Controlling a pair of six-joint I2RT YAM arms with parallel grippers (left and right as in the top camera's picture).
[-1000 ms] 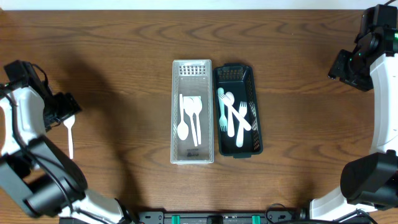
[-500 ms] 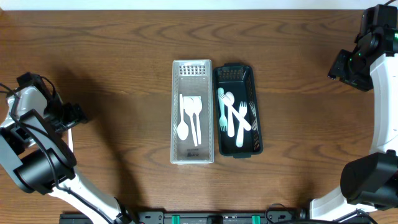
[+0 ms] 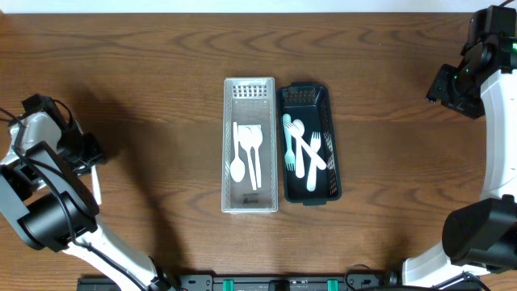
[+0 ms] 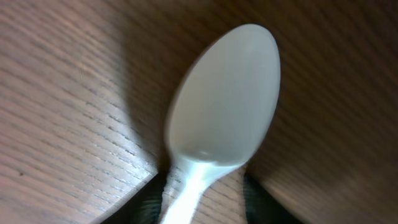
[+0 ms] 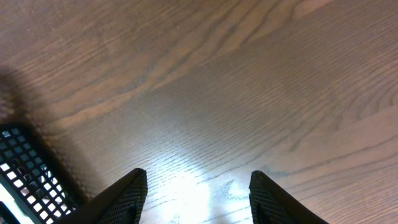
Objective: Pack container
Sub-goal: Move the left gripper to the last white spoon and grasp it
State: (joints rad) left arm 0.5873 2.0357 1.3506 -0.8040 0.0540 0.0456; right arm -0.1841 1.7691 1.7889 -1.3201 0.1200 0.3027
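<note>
A white plastic spoon (image 4: 224, 106) lies on the wooden table at the far left, its bowl filling the left wrist view. My left gripper (image 4: 205, 186) straddles the handle; bare wood still shows between the handle and the right finger (image 4: 261, 199), so it is open. From overhead, only the spoon's handle (image 3: 96, 183) shows below the left gripper (image 3: 89, 153). The white basket (image 3: 250, 86) and the black basket (image 3: 305, 94) stand side by side mid-table, both holding white cutlery. My right gripper (image 5: 198, 180) hovers open and empty over bare wood at the far right (image 3: 446, 87).
A corner of the black basket (image 5: 28, 177) shows at the lower left of the right wrist view. The table's far edge runs along the top of the overhead view. Both arm bases stand along the near edge.
My left arm has lowered over the spoon. Its jaws have narrowed around the handle. The right arm has not moved.
</note>
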